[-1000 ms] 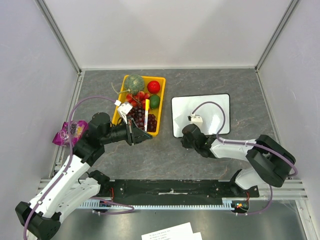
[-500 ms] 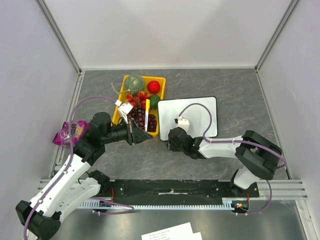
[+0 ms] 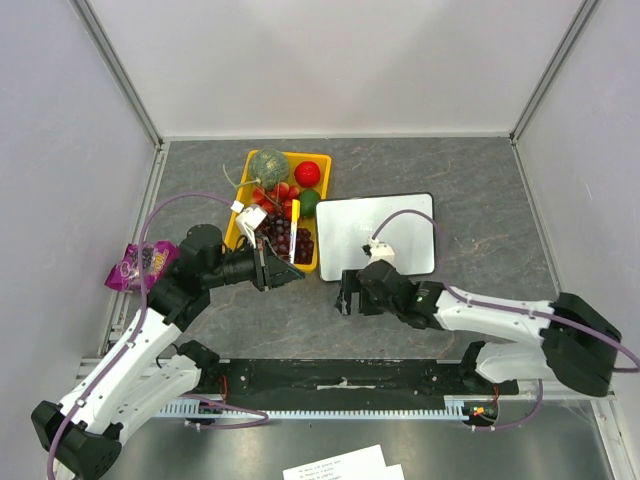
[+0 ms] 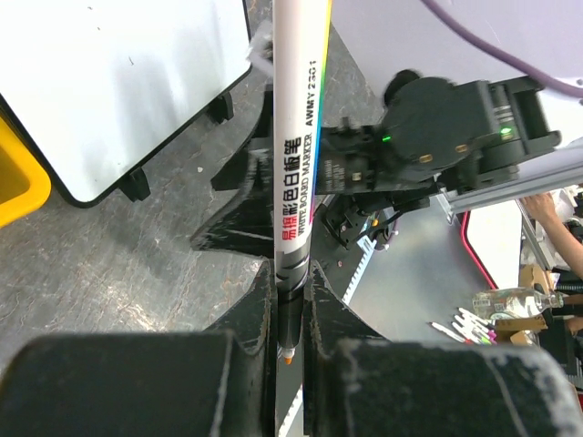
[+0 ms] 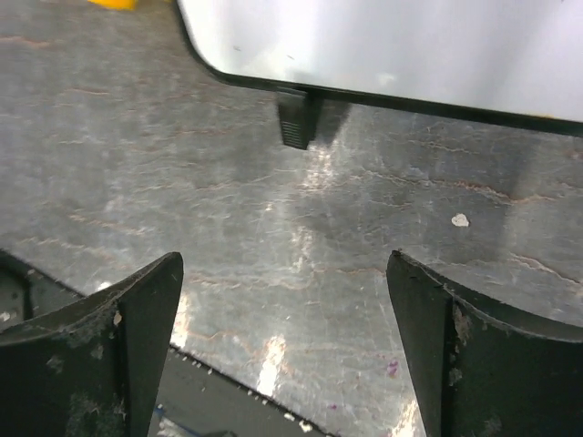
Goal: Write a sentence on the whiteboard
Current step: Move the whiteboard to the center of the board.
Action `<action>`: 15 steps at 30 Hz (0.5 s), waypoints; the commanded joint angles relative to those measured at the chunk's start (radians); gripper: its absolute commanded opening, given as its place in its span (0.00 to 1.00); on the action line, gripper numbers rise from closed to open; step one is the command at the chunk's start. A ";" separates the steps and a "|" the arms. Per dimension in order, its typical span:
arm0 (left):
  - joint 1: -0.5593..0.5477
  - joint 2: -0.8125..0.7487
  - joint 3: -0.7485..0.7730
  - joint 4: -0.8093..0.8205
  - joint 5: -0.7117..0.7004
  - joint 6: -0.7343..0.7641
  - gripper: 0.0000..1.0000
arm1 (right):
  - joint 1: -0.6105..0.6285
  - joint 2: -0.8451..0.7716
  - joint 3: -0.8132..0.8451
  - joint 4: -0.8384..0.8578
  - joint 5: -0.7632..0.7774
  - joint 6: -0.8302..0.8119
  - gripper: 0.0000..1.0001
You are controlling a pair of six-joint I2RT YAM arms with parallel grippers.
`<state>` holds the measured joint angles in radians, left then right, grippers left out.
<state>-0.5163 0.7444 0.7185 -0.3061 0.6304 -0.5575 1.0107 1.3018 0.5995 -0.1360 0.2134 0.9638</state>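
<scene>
The whiteboard lies flat right of the yellow tray, its face blank; no sentence shows on it. My left gripper is shut on a white whiteboard marker with a yellow stripe. The marker's orange tip points back toward the wrist and its barrel reaches out over the tray. The board's corner and two black feet appear in the left wrist view. My right gripper stands open just off the board's near left corner, holding nothing. In the right wrist view the gripper faces the board's dark edge and one foot.
A yellow tray holds a melon, tomato, strawberries, grapes and a green fruit. A purple snack bag lies at the left wall. The black rail runs along the near edge, with printed paper sheets below it.
The right gripper dragged the whiteboard left, up against the tray, then opened, let go and drew back toward the near edge. The left arm and marker stayed still.
</scene>
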 commanded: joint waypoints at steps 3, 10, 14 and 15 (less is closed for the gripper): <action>0.002 0.007 0.024 0.004 0.020 0.013 0.02 | -0.001 -0.229 0.071 -0.085 -0.003 -0.186 0.98; 0.002 0.038 0.058 -0.008 0.080 0.065 0.02 | -0.142 -0.311 0.245 -0.106 -0.245 -0.428 0.98; 0.004 0.068 0.078 -0.014 0.132 0.097 0.02 | -0.237 -0.299 0.327 -0.076 -0.530 -0.490 0.98; 0.002 0.076 0.081 -0.013 0.143 0.100 0.02 | -0.254 -0.294 0.335 -0.053 -0.598 -0.491 0.98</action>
<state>-0.5163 0.8009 0.7433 -0.3157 0.6868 -0.5224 0.8120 1.0069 0.8639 -0.2398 -0.0639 0.5793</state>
